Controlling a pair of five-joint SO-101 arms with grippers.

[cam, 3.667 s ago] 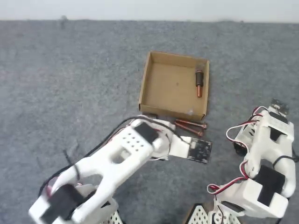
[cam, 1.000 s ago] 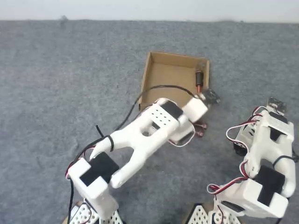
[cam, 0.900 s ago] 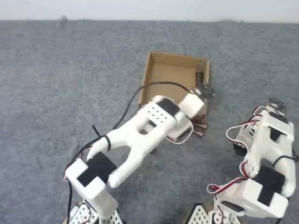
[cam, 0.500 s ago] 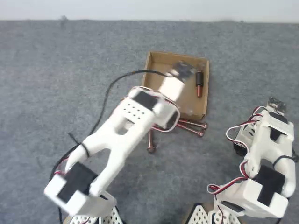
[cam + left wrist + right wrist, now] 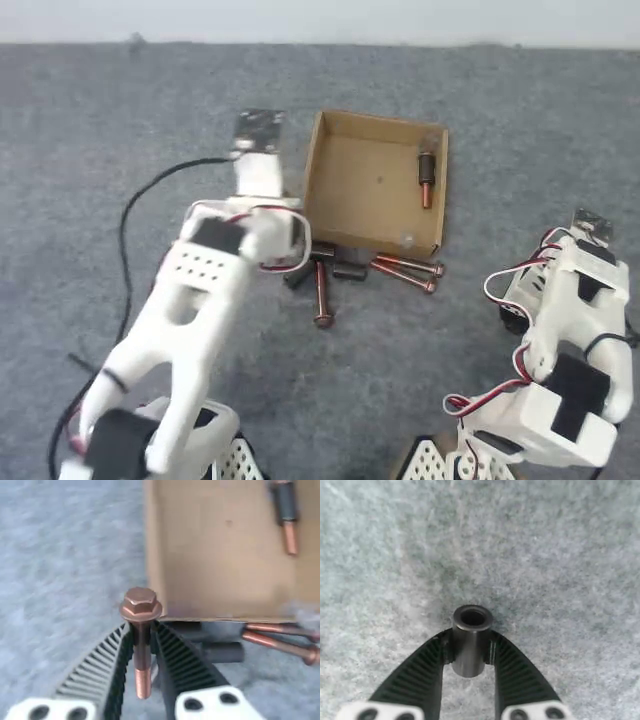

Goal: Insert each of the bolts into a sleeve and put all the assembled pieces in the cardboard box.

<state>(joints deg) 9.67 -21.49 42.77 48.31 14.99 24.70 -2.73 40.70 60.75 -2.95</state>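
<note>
We see a copper bolt [image 5: 141,607] in the left hand [image 5: 142,632]. The ribbed fingers are clamped on its shank and its hex head sits past the fingertips, near the outside of the cardboard box [image 5: 153,555]. Inside the box, close to one side wall, lies one assembled piece [image 5: 285,511], a bolt through a dark sleeve. On the grey desk [image 5: 120,120], just beside the box's near wall, we find three loose sleeves [image 5: 348,270], a single bolt [image 5: 321,295] and a pair of bolts [image 5: 405,270] lying side by side. The right hand [image 5: 469,642], well apart from the box, is closed on a black sleeve [image 5: 469,655] whose open bore faces the wrist camera.
</note>
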